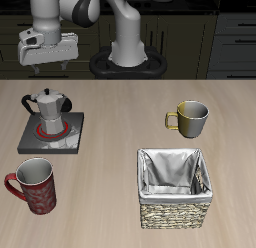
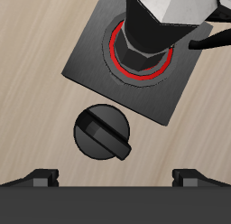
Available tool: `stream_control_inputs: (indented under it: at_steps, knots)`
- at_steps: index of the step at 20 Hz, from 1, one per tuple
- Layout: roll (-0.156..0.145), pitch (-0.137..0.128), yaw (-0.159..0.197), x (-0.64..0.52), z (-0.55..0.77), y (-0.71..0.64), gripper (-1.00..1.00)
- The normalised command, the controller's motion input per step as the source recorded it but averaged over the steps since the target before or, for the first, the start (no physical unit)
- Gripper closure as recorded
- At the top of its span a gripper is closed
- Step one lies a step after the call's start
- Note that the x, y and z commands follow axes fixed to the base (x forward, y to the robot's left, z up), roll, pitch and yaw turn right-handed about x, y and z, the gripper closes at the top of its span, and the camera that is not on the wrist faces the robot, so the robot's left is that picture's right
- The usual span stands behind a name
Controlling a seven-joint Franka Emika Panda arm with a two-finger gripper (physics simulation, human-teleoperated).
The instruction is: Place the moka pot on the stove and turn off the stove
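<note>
Exterior view, faceted silver moka pot (image 1: 46, 109) with black handle on red-ringed stove (image 1: 66, 138), jaws released above.

I see a red mug (image 1: 34, 184) near the tabletop's front edge, upright. A woven basket (image 1: 175, 188) with grey lining sits further along that edge. Behind it stands an olive mug (image 1: 190, 117) with yellow handle.

Wooden table (image 1: 110, 142) with stove (image 1: 52, 132), two mugs (image 1: 188, 117), basket (image 1: 175, 187).
</note>
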Motion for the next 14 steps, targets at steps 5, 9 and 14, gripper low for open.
stream_control_inputs:
  at_steps: [5,9,14]
  knots:
    - [-0.018,-0.008,0.033,0.01,-0.04,-0.12,-1.0]
    - [-0.016,-0.01,0.036,0.0,-0.1,0.02,-1.0]
    - [0.015,-0.006,0.035,0.0,-0.1,0.08,-1.0]
